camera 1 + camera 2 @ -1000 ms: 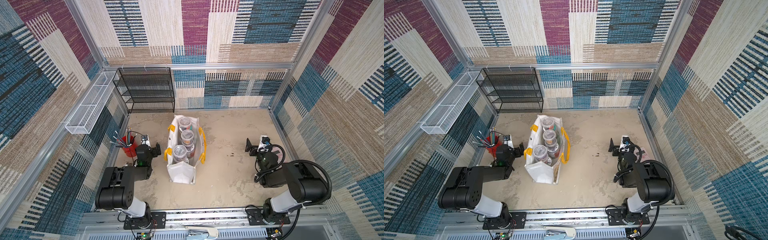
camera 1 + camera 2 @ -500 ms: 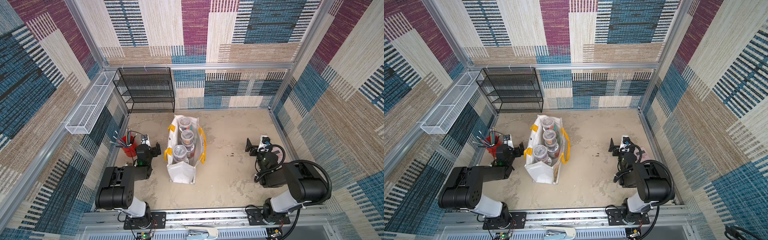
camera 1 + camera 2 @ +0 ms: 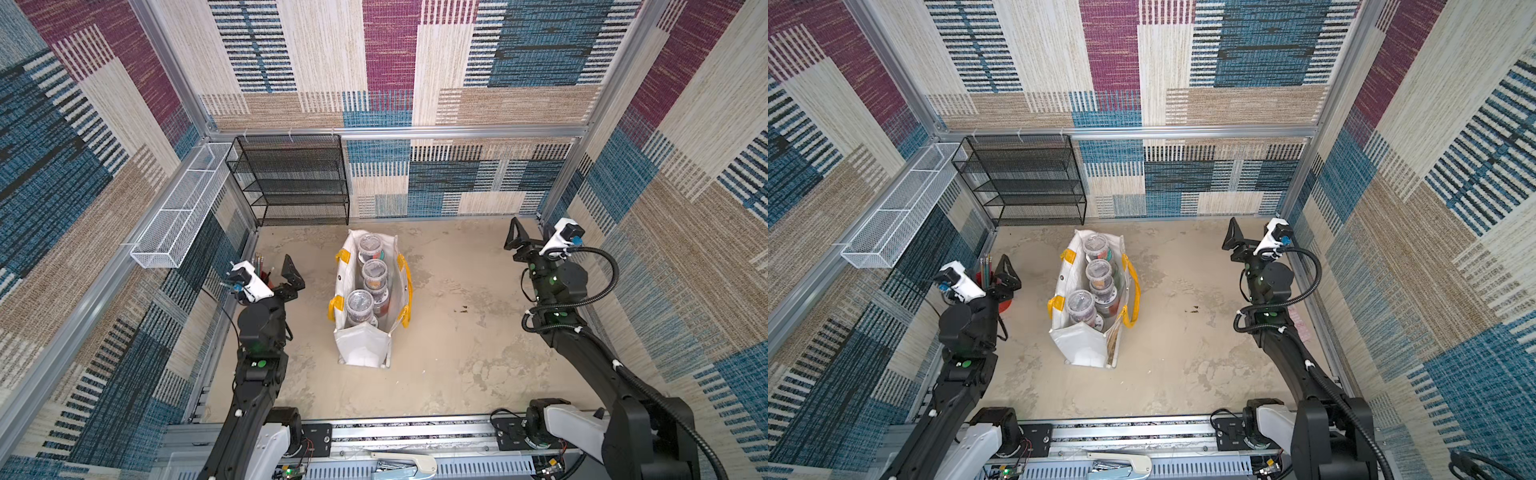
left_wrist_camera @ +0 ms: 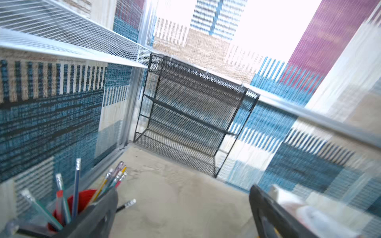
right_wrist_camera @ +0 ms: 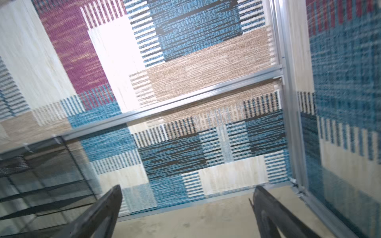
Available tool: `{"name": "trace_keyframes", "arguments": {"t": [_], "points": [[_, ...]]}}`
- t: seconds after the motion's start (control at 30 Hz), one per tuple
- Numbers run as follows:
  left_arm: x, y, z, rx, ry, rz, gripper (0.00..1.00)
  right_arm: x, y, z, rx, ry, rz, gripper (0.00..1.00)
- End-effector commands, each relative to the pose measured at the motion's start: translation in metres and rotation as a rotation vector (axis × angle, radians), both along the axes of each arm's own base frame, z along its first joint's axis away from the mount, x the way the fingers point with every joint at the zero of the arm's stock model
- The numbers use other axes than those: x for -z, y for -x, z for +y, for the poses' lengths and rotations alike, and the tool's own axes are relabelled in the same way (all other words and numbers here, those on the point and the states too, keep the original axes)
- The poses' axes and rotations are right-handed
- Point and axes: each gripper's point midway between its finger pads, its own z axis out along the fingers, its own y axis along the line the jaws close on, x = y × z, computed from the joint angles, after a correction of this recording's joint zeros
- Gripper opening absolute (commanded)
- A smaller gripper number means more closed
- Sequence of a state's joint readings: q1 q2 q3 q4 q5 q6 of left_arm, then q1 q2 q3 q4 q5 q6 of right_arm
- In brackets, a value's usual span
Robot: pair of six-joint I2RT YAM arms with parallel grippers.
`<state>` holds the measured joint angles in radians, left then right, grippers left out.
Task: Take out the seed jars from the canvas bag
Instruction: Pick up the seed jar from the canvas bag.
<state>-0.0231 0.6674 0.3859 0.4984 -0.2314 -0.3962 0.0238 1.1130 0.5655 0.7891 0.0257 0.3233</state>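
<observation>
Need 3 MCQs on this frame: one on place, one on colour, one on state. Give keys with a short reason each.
1. Where are the seed jars?
A) on the black shelf
B) inside the canvas bag
C) in the red cup

2. What colour are the bag's strap handles?
A) blue
B) black
C) yellow

3. How is the left gripper?
A) open, holding nothing
B) shut on a jar
C) shut on a pencil

Key:
1 B: their lids show through the bag's open top in both top views.
2 C: the straps stand out yellow against the white fabric.
3 A: the left wrist view shows its jaws wide apart with nothing between them.
</observation>
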Motion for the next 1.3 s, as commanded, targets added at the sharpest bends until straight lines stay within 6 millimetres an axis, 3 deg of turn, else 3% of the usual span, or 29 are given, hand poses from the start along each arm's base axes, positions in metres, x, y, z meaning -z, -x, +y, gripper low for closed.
{"name": "trace_keyframes", "arguments": {"t": [0.0,0.1,0.17,0.3,0.37,0.47,0.57,0.67,0.8,1.0,1.13,1.27], "points": [[0.019,0.015,0.002,0.023,0.201,-0.007,0.95,0.026,0.003,0.016,-0.135,-0.144,0.018,0.99],[0.021,0.021,-0.006,0.05,0.127,0.292,0.93,0.038,-0.044,0.038,-0.214,-0.11,0.273,0.99],[0.014,0.019,-0.02,0.134,0.059,0.492,0.97,0.046,-0.065,0.048,-0.223,-0.102,0.39,0.99],[-0.015,0.01,-0.057,0.354,0.043,0.563,0.98,0.037,-0.081,0.072,-0.239,-0.036,0.456,0.99],[-0.023,0.008,-0.08,0.5,0.051,0.584,0.86,0.029,-0.087,0.092,-0.273,-0.007,0.479,0.99],[-0.013,0.0,-0.108,0.681,0.126,0.806,0.64,0.016,-0.095,0.13,-0.318,0.086,0.518,0.99],[-0.007,-0.007,-0.134,0.848,0.218,0.875,0.58,-0.002,-0.096,0.169,-0.365,0.163,0.518,1.0],[-0.003,-0.01,-0.136,0.846,0.21,0.906,0.59,-0.019,-0.091,0.201,-0.423,0.2,0.503,0.99],[0.011,-0.004,-0.139,0.799,0.19,0.963,0.63,-0.024,-0.083,0.237,-0.443,0.283,0.515,0.98],[0.049,0.002,-0.14,0.668,0.068,1.093,0.63,-0.028,-0.074,0.274,-0.465,0.34,0.512,0.95],[0.061,-0.002,-0.146,0.657,0.008,1.132,0.62,-0.031,-0.065,0.297,-0.512,0.362,0.509,0.95],[0.07,-0.01,-0.148,0.63,-0.035,1.161,0.53,-0.03,-0.059,0.308,-0.537,0.372,0.511,0.95]]}}
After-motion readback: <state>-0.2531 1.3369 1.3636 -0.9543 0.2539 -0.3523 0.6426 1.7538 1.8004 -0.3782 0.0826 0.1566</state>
